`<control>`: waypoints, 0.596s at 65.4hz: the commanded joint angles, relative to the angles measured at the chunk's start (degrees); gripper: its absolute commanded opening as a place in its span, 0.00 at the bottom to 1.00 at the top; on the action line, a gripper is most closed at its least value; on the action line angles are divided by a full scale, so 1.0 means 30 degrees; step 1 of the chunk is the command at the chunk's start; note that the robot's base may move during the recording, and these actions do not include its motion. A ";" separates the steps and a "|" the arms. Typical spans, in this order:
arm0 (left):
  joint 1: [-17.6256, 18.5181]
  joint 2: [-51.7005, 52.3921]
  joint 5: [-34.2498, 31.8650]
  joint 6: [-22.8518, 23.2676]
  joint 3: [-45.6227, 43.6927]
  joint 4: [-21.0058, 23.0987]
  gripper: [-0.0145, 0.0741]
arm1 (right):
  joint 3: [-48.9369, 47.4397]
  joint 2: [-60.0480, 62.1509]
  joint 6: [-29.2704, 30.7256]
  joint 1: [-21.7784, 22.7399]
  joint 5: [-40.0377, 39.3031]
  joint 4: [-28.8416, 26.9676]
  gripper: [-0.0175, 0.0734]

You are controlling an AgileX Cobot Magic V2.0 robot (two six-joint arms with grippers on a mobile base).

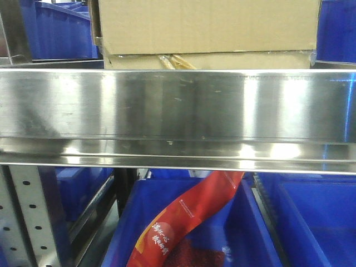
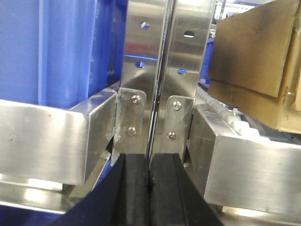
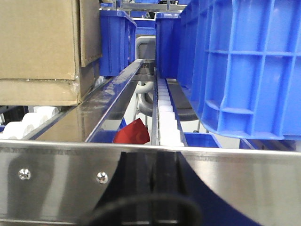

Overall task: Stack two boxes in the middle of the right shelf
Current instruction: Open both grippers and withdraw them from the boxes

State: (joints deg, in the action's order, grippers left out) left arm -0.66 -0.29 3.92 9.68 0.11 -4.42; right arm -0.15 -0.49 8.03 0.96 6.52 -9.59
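Observation:
Two brown cardboard boxes sit stacked on the steel shelf (image 1: 178,105). The large box (image 1: 206,25) rests on the flatter box (image 1: 233,60), which has yellowish tape at its front edge. In the left wrist view the stack (image 2: 254,52) is up at the right, apart from my left gripper (image 2: 149,162), which is shut on nothing in front of the perforated uprights (image 2: 162,70). The right wrist view has the stack (image 3: 37,42) at the upper left. My right gripper (image 3: 155,162) is shut and empty, just before the shelf's front rim (image 3: 56,174).
Blue plastic bins stand beside the stack on the right (image 3: 244,70), behind it (image 3: 115,42) and on the neighbouring rack (image 2: 61,52). White rollers (image 3: 167,117) line the shelf bed. Below the shelf, a red bag (image 1: 189,222) lies in a blue bin (image 1: 311,222).

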 commanded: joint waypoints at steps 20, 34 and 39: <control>-0.0102 0.0095 -0.0352 -0.0034 -0.0038 0.0079 0.04 | 0.0049 0.0162 -0.0172 0.0101 -0.0704 0.0118 0.01; -0.0102 0.0095 -0.0352 -0.0034 -0.0038 0.0079 0.04 | 0.0049 0.0162 -0.0172 0.0101 -0.0704 0.0118 0.01; -0.0102 0.0095 -0.0352 -0.0034 -0.0038 0.0079 0.04 | 0.0049 0.0162 -0.0172 0.0101 -0.0704 0.0118 0.01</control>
State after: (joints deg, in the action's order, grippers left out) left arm -0.66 -0.29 3.92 9.68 0.11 -4.42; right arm -0.11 -0.49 7.68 0.96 5.83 -9.59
